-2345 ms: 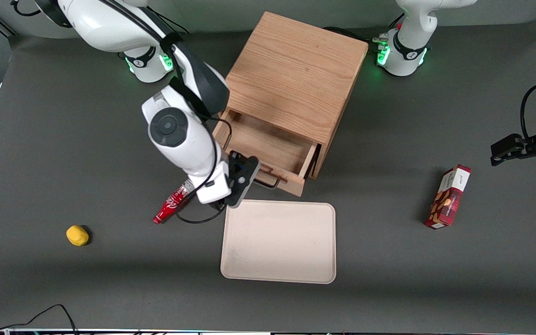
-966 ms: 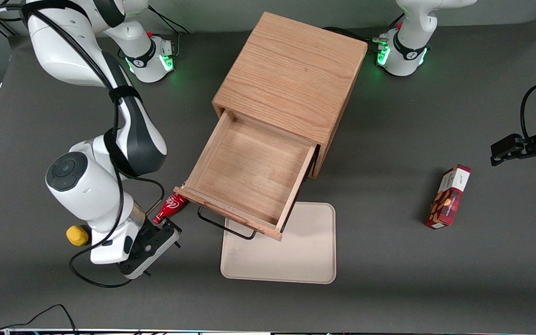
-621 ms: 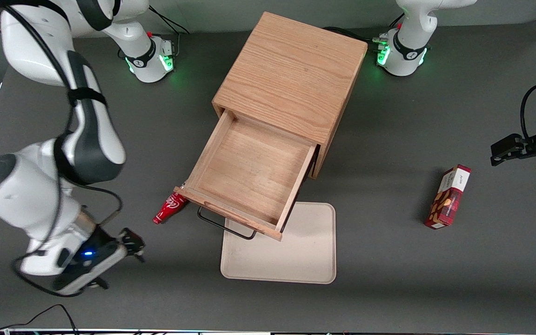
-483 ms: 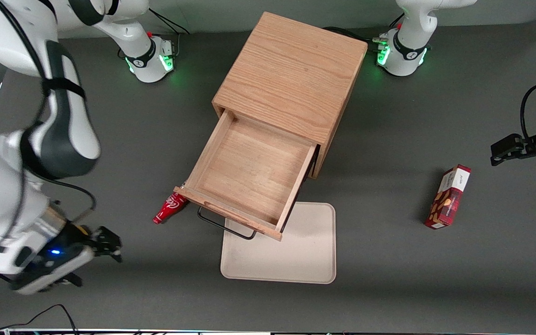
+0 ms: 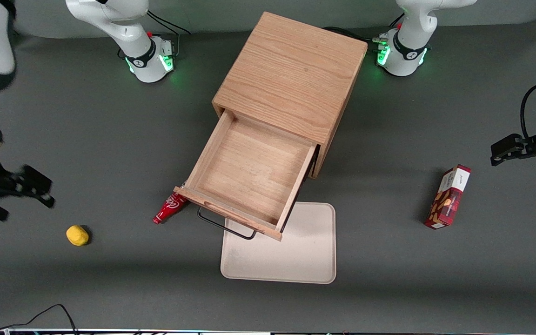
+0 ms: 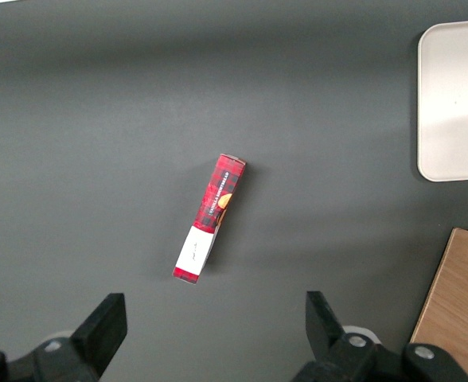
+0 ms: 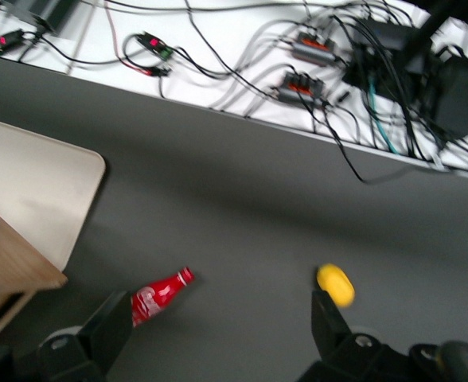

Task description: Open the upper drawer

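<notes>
The upper drawer (image 5: 249,181) of the light oak cabinet (image 5: 291,70) stands pulled far out, empty, with its black wire handle (image 5: 226,226) free over the tray. The lower drawer is hidden beneath it. My right gripper (image 5: 44,191) is far from the drawer, toward the working arm's end of the table, above the bare mat. It is open and empty. In the right wrist view the gripper (image 7: 218,318) spreads wide over the mat, and a corner of the drawer (image 7: 11,270) shows.
A beige tray (image 5: 296,260) lies in front of the drawer. A red bottle (image 5: 169,209) lies beside the drawer's front corner. A yellow lump (image 5: 77,235) lies near my gripper. A red snack box (image 5: 449,195) lies toward the parked arm's end.
The drawer went from partly open to pulled far out. My gripper let go of the handle and swung away toward the working arm's end of the table.
</notes>
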### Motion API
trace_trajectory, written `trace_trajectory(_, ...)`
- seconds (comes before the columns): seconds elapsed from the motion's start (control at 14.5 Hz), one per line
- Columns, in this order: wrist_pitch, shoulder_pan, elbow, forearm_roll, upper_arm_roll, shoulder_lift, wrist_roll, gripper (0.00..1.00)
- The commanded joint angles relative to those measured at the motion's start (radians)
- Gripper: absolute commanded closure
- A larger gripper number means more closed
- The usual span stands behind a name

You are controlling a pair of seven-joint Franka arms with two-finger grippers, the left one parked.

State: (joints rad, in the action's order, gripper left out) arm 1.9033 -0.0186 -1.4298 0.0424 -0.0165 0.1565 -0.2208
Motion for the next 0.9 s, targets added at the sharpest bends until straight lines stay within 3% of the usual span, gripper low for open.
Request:
trace_trajectory(0.0, 0.027, -0.078, -0.253, -0.016, -0.007, -0.194, 0.029, 0.00)
trace_trajectory(0.41, -0.162, -0.106, -0.276, -0.015, -0.002, -0.258, 0.133, 0.00)
trace_trajectory(0.83, -0.254, -0.103, -0.236, -0.012, 0.009, -0.236, 0.140, 0.00)
